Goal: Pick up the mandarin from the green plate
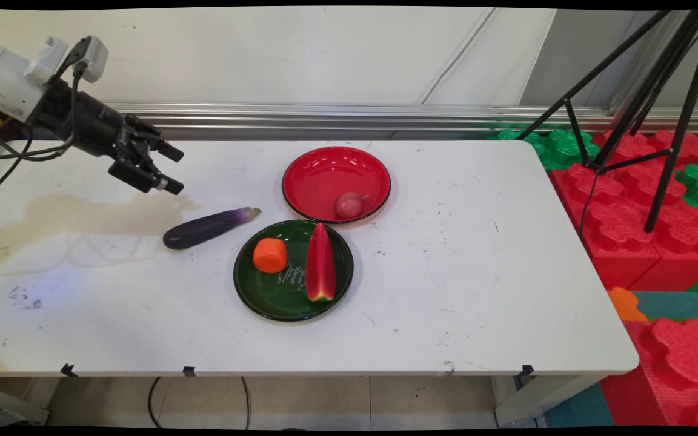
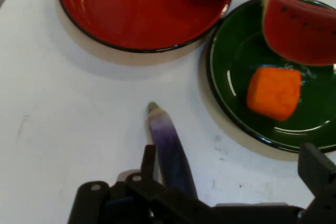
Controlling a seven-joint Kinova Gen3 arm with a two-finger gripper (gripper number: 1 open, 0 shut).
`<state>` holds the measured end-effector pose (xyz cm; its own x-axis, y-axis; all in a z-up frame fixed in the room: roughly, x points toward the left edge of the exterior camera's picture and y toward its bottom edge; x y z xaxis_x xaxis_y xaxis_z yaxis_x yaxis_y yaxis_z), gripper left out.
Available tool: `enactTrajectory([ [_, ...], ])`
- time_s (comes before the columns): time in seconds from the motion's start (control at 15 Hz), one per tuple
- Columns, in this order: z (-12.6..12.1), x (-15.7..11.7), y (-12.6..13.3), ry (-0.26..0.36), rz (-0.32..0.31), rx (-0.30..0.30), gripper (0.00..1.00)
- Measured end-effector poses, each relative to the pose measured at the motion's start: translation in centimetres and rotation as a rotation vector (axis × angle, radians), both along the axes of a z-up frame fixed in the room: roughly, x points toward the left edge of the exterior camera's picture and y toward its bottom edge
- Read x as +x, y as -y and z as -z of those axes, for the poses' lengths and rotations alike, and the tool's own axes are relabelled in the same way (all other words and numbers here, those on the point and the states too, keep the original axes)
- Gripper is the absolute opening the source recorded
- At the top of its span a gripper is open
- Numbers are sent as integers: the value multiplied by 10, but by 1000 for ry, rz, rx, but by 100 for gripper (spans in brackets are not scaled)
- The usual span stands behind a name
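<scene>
Main view is showing the gripper (image 1: pixel 170 168) hanging above the table's (image 1: pixel 476 272) left part, fingers spread wide and holding nothing. It is sitting nearest the eggplant (image 1: pixel 208 227), which is lying on its side on bare table below and right of it, stem end pointing toward the two plates.

Hand view is looking down along the eggplant (image 2: pixel 169 150): the purple body is running up between the fingers, green stem tip toward the red plate (image 2: pixel 126 19). No contact is visible from either view.

Around it: the red plate (image 1: pixel 319 175) is carrying a small reddish round fruit (image 1: pixel 348 205) near its front rim. The green plate (image 1: pixel 276 297) is sitting just beside it, rims close or touching, I cannot tell which. It is holding an orange chunk (image 1: pixel 270 255) and a watermelon slice (image 1: pixel 320 263).

Risks, as judgement:
- The eggplant is rounded and looks smooth; a pinch off its middle could be rolling or squirting it sideways.
- Its stem end is lying near the green plate's rim; a push along its length could be nudging that plate.
- The fingers coming down skewed to its long axis could be pressing on top of it rather than straddling it.
</scene>
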<state>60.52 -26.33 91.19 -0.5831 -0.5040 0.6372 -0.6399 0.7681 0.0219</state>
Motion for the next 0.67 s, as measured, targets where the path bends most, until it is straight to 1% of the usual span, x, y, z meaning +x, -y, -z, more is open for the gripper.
enactTrajectory([
  [0.2,1,-14,-3,8,63,-9,100],
  [0.4,7,-36,-2,15,133,-27,100],
  [0.67,17,-60,3,25,181,-34,100],
])
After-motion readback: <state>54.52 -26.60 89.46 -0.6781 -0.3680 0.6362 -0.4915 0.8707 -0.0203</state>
